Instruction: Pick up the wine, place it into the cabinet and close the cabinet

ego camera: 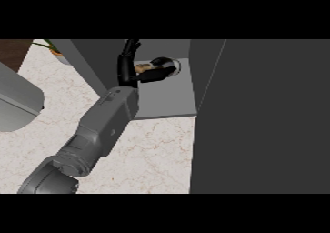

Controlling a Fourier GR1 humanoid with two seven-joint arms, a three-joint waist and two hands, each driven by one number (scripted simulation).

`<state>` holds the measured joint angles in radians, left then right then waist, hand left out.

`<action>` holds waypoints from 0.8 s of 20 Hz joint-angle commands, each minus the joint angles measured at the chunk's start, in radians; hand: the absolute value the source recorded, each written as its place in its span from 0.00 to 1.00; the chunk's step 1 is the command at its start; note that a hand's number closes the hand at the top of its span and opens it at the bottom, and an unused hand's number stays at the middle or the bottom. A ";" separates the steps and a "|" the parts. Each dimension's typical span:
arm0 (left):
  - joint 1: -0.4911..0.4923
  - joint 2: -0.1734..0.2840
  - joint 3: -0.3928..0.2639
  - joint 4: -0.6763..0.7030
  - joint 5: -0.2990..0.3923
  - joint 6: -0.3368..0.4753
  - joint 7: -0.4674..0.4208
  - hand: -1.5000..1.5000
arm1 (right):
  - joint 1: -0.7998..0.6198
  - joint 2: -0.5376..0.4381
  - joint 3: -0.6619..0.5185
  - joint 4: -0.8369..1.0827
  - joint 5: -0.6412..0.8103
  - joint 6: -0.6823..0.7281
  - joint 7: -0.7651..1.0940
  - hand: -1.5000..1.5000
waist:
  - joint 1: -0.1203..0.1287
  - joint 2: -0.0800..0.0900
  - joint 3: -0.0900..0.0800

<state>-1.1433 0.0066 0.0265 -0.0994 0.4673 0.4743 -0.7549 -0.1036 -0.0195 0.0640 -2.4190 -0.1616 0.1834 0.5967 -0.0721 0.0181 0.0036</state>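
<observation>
The scene is lit evenly and rather dimly, with no single light source to be made out. The pale marble counter [154, 150] is rendered as the brightest surface, while the large cabinet door [268, 118] at the right is shown as a flat dark grey plane. No glare is seen. Shadows are barely marked. The cabinet's inside [171, 98] is shaded a mid grey.

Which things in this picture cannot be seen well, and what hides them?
- Wine, head view: mostly hidden by the left hand curled round it.
- Cabinet interior: partly hidden by the arm and hand.
- Right hand: not in view.
- Plant: cut by the top edge.
</observation>
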 commanded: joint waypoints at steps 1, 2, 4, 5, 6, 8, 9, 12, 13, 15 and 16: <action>0.019 -0.005 -0.017 0.034 -0.030 0.048 -0.016 0.00 | 0.002 -0.001 0.007 -0.034 -0.037 0.001 0.023 0.00 | 0.001 0.008 -0.004; 0.024 0.029 -0.005 0.032 -0.020 0.027 -0.011 0.00 | 0.011 0.006 0.025 -0.059 -0.015 0.001 0.010 0.00 | -0.005 0.010 -0.005; 0.034 0.020 -0.007 0.030 -0.026 0.032 -0.026 0.00 | 0.015 0.007 0.012 -0.024 -0.002 0.002 -0.013 0.00 | -0.002 0.011 -0.005; 0.053 0.020 -0.008 0.025 -0.030 0.037 -0.045 0.00 | 0.017 -0.004 0.019 -0.093 -0.021 -0.012 0.053 0.00 | 0.003 0.004 -0.005; 0.030 0.036 0.007 0.026 -0.016 0.029 -0.017 0.00 | 0.067 -0.011 0.004 -0.063 -0.045 0.030 -0.011 0.00 | -0.011 0.010 -0.004; 0.067 0.016 0.021 0.013 -0.007 0.021 -0.061 0.00 | 0.037 -0.003 0.010 -0.092 -0.047 -0.001 0.037 0.00 | -0.004 0.008 -0.005; 0.045 0.028 0.029 0.004 -0.003 0.037 -0.074 0.00 | 0.015 0.016 0.047 -0.045 -0.003 0.000 0.001 0.00 | -0.011 0.016 -0.006; 0.086 0.035 0.028 0.000 -0.011 -0.003 -0.111 0.00 | 0.043 -0.015 -0.020 -0.043 -0.048 0.019 -0.007 0.00 | -0.002 0.010 -0.005; 0.090 0.035 0.026 0.004 -0.014 -0.013 -0.104 0.00 | 0.060 -0.013 -0.016 -0.058 -0.074 0.033 -0.017 0.00 | 0.000 0.008 -0.004; 0.059 0.028 0.032 0.004 -0.012 -0.014 -0.074 0.00 | 0.022 0.000 -0.009 0.007 -0.021 0.018 -0.040 0.00 | 0.010 0.008 -0.005; 0.081 0.007 0.030 0.008 -0.016 -0.002 -0.118 0.00 | 0.047 0.007 0.024 -0.073 -0.032 0.010 0.000 0.00 | -0.014 0.013 -0.006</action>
<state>-1.1078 0.0009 0.0497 -0.1056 0.4531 0.4904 -0.8303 -0.0723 -0.0189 0.0737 -2.4146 -0.1623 0.2044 0.5597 -0.0803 0.0242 0.0024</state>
